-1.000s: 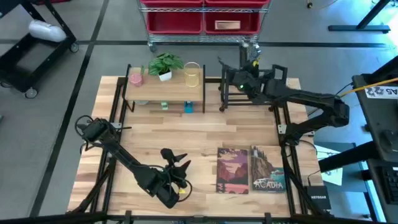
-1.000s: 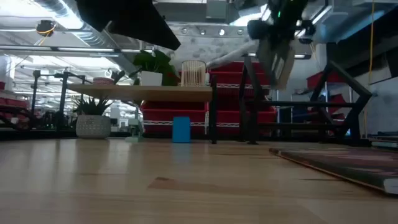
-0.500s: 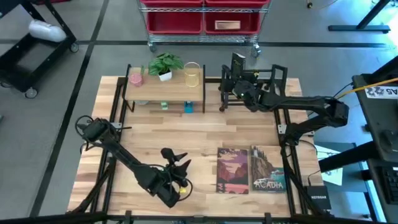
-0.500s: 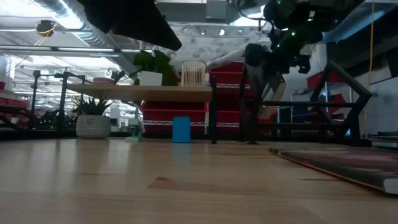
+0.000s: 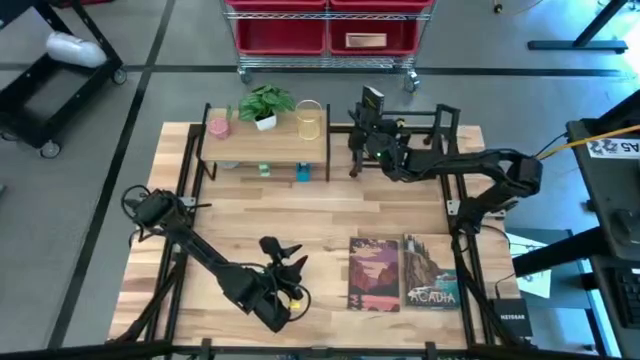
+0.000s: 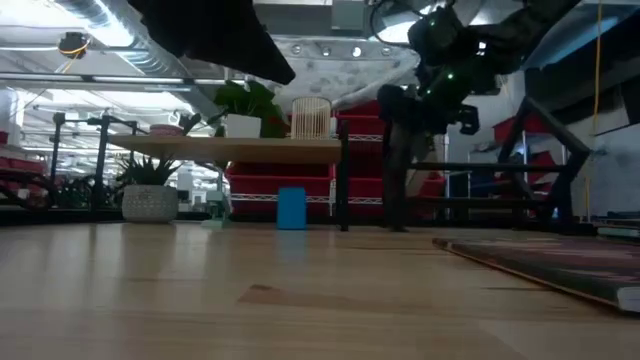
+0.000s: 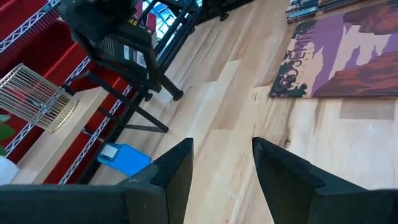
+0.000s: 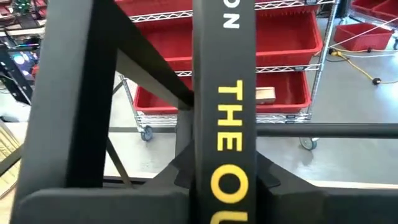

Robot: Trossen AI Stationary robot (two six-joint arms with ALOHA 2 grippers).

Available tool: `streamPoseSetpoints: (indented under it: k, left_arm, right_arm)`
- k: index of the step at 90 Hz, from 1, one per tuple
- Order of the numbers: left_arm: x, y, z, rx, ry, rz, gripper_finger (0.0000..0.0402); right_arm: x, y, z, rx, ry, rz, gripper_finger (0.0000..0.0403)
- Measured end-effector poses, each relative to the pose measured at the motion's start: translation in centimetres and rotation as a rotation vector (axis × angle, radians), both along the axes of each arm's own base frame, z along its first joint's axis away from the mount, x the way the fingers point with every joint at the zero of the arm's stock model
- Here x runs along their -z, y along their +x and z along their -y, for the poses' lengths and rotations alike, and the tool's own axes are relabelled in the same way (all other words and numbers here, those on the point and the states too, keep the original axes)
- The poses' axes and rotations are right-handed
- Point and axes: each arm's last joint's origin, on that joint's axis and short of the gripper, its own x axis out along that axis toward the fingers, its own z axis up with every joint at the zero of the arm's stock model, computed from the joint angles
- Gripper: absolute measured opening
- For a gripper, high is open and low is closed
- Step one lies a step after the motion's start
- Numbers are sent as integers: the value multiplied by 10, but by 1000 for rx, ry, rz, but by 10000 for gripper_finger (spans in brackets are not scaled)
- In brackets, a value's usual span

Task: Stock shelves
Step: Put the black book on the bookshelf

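Lowering a black yellow-lettered book (image 8: 224,124), clamped in the right gripper (image 5: 380,143), into the upper-right black metal rack (image 5: 445,125): keep it upright; left gripper (image 7: 221,168) idles, fingers apart.

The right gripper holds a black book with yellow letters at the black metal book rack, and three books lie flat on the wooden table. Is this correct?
Not quite: the high view shows only two books lying flat on the wooden table. The right gripper does hold the black book with yellow letters at the black metal book rack.

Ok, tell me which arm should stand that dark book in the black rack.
The right. Its right gripper is already at the black rack, shut on the dark book, held upright. The left gripper sits open near the table's front edge, far from the rack.
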Motion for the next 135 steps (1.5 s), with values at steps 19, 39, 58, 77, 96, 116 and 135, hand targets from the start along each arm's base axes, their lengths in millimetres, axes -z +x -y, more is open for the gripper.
streamPoseSetpoints:
  k: [19,39,58,77,96,116,135]
  left_arm:
    - [0,1,-1,-4,1,0,153]
    - [0,1,-1,-4,0,0,153]
    - [0,1,-1,-4,0,0,153]
    - [0,1,-1,-5,0,1,153]
    - [0,1,-1,-5,-2,1,153]
    - [0,1,-1,-3,-8,0,153]
    - [0,1,-1,-4,-13,3,153]
  right_arm:
    - [0,3,0,-84,10,-11,65]
    - [0,4,0,-102,15,-6,68]
    - [0,4,-1,-123,22,2,70]
    - [-7,9,0,-174,30,21,118]
    - [-16,14,-1,-283,29,7,201]
    - [-27,10,-3,-301,24,20,242]
    - [-47,-3,-9,-327,-8,6,244]
